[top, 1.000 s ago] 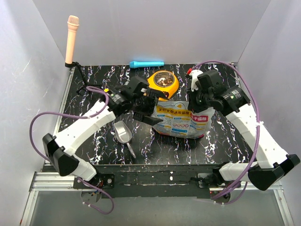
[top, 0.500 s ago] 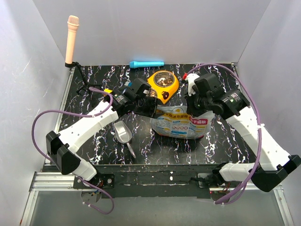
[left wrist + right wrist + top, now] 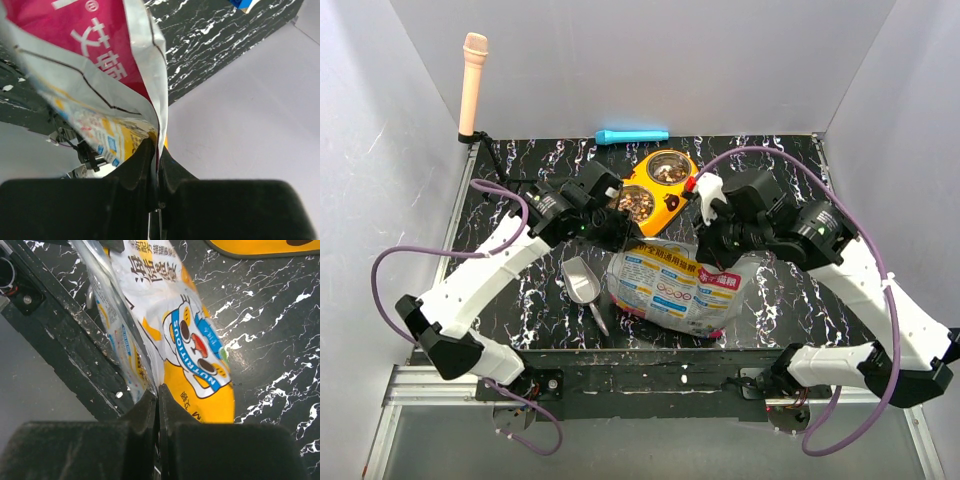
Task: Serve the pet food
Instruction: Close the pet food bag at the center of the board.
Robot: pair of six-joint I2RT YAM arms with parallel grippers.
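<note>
The pet food shows as brown kibble (image 3: 637, 205) in the near cup of the yellow double bowl (image 3: 672, 204), with more in the far cup (image 3: 669, 170). The white-blue-pink foil bag (image 3: 668, 289) hangs slanted in front of the bowl, held between both arms. My left gripper (image 3: 620, 232) is shut on the bag's upper left edge; in the left wrist view its gripper (image 3: 156, 150) pinches the thin foil bag (image 3: 100, 50). My right gripper (image 3: 713, 240) is shut on the upper right edge, and the right wrist view shows that gripper (image 3: 158, 390) clamping the bag (image 3: 170, 315).
A grey scoop (image 3: 582, 282) lies on the marbled black table (image 3: 790, 290) left of the bag. A blue tube (image 3: 631, 135) rests at the table's back edge. A pink microphone-like post (image 3: 472, 85) stands at the back left corner. White walls enclose three sides.
My left gripper went from open to shut on the bag's edge. My right arm carried the bag nearer and leftward, uncovering the bowl's near cup.
</note>
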